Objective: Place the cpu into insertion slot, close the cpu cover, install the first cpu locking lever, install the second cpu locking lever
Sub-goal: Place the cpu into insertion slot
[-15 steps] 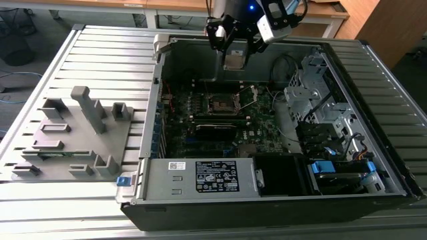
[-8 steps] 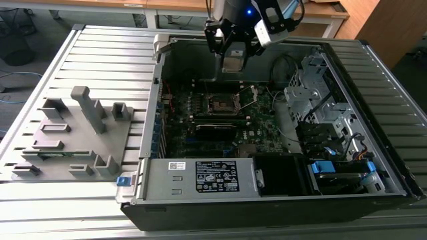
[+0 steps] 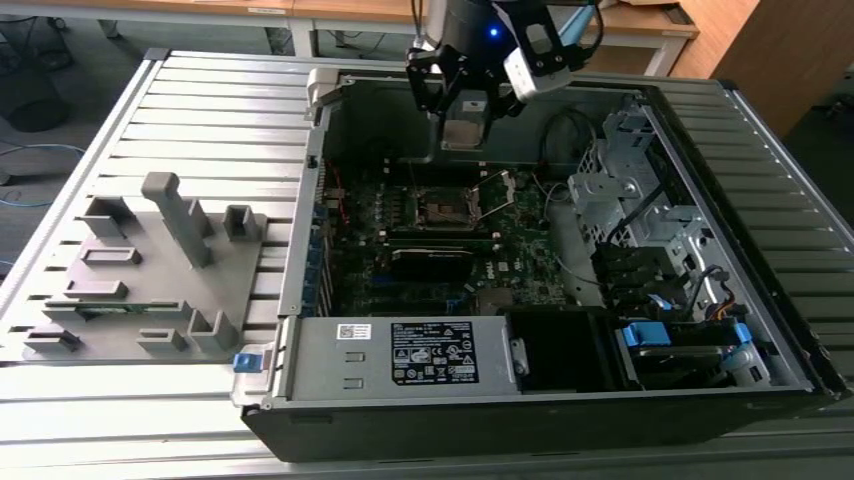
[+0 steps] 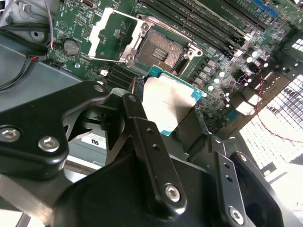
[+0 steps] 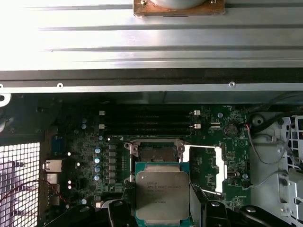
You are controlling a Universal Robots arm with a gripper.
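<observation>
One open computer case (image 3: 302, 262) lies on its side on the slatted metal table (image 3: 200, 110), taking up the part toward the exterior view's right edge. A grey fixture plate (image 3: 150, 275) with upright blocks sits by the table's edge on the exterior view's left.

Inside the case lie the green motherboard (image 3: 387, 235), a boxed power supply (image 3: 400, 352) along the near wall, and silvery drive bays (image 3: 627, 190) against the wall on the exterior view's right.

The gripper (image 3: 465, 128) hangs over the case near its far wall. Its two black fingers (image 4: 147, 142) are clamped on opposite edges of the cpu (image 4: 170, 100), which is held flat with its grey metal top facing the first wrist view. The chip is in the air above the board, close to the insertion slot (image 4: 163, 51) but not seated in it.

That slot, near the middle of the board, has nothing in it: its dark centre and metal rim are bare in both wrist views. The cpu cover (image 4: 113, 34) is swung open on its hinge and stands beside the slot. Long black memory slots (image 5: 147, 120) run along the board just past the socket.
</observation>
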